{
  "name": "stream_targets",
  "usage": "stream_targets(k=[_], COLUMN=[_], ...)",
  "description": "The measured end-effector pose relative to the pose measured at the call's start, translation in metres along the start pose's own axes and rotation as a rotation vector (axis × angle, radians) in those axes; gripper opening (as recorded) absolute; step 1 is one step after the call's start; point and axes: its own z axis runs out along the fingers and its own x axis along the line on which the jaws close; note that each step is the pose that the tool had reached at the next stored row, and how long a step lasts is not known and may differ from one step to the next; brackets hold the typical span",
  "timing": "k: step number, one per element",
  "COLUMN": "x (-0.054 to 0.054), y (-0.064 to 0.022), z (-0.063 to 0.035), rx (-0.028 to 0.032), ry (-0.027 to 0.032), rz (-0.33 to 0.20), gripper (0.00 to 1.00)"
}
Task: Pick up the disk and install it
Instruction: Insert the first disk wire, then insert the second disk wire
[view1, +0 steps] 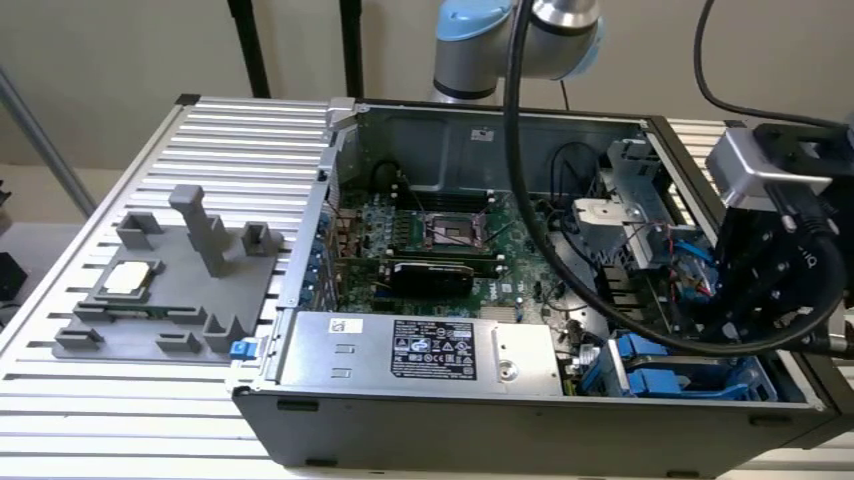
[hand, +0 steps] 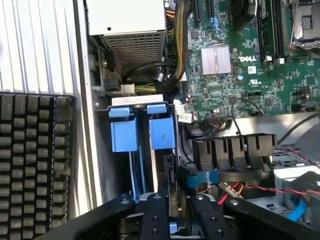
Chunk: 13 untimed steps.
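Observation:
The disk (hand: 162, 132) stands on edge in the drive bay at the case's front corner, on the exterior view's right. Its bright blue carrier tab faces the power supply, and its dark edge runs back to my gripper (hand: 177, 220). The gripper's black fingers (hand: 155, 217) hang open over the near end of the carrier. A second blue carrier (hand: 123, 134) sits beside the disk, nearer the case wall. In the exterior view my gripper (view1: 727, 325) hangs over the bay's blue carriers (view1: 661, 372).
The silver power supply (view1: 414, 350) lies along the case front. The motherboard (view1: 441, 240) fills the middle. Black cables (hand: 150, 70) and red wires (hand: 295, 190) crowd the bay. A grey fixture (view1: 160, 300) holding a small square chip (view1: 127, 278) lies outside the case. A keyboard (hand: 35, 160) lies beside the case wall.

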Motion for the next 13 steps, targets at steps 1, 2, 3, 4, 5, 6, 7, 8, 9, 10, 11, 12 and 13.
stream_targets(k=[1, 2, 3, 4, 5, 6, 7, 8, 9, 10, 11, 12, 13], x=[0.000, 0.000, -0.001, -0.001, -0.001, -0.001, -0.001, -0.001, -0.001, -0.001, 0.000, 0.000, 0.000], y=[0.0002, 0.0004, 0.0006, 0.0007, 0.0009, 0.0010, 0.0014, 0.0022, 0.0032, 0.0050, 0.0077, 0.0110, 0.0149], z=[-0.0046, -0.0090, -0.0134, -0.0170, -0.0203, -0.0233, -0.0254, -0.0268, -0.0276, -0.0275, -0.0275, -0.0275, -0.0273], rx=[0.0000, 0.0000, 0.0000, 0.0000, 0.0000, 0.0002, 0.0005, 0.0008, 0.0013, 0.0018, 0.0022, 0.0028, 0.0034], ry=[0.0000, -0.0002, 0.0000, -0.0001, 0.0000, -0.0001, 0.0001, -0.0003, -0.0001, -0.0006, -0.0006, -0.0004, -0.0005], rz=[0.000, 0.000, 0.000, 0.000, 0.000, 0.000, 0.000, 0.000, 0.000, 0.000, 0.000, 0.000, 0.000], gripper=[1.00, 1.00, 1.00, 1.00, 1.00, 1.00, 1.00, 1.00, 1.00, 1.00, 1.00, 1.00, 1.00])
